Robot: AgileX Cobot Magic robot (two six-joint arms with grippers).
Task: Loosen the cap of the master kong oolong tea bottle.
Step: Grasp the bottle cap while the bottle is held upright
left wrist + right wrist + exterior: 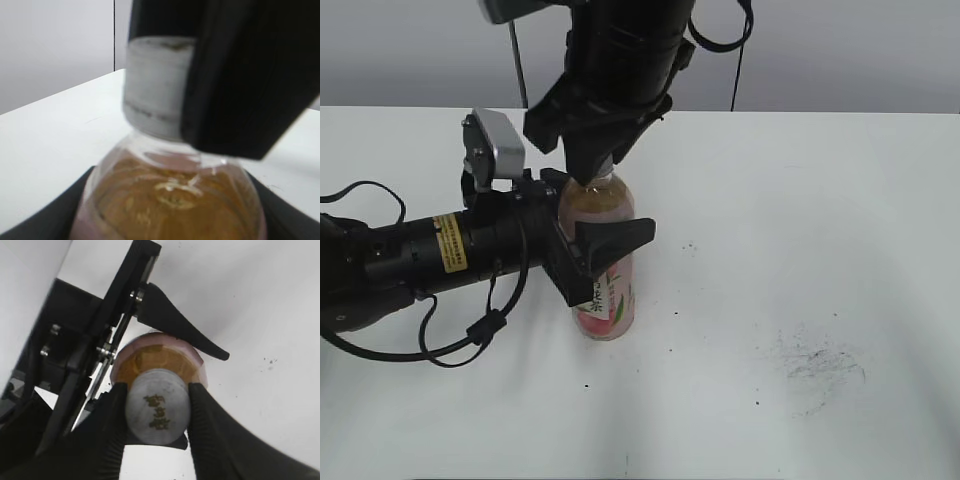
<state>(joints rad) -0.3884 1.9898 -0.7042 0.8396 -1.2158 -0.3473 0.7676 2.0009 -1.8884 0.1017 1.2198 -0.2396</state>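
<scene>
The master kong oolong tea bottle (609, 298) stands upright on the white table, its pink label low and pale amber tea above. My left gripper (605, 215) comes in from the left and is shut on the bottle's upper body (170, 200), a black finger on each side. From above, my right gripper (600, 165) comes straight down onto the bottle's top. In the right wrist view its two ribbed fingers (112, 415) press both sides of the grey-white cap (158, 412). The cap (150, 90) also shows in the left wrist view, half covered by a right finger.
The white table (800, 200) stretches to the right and front of the bottle, with dark scuff marks (815, 365) at the right front. The left arm's body and its looping cable (450, 345) lie across the table's left side.
</scene>
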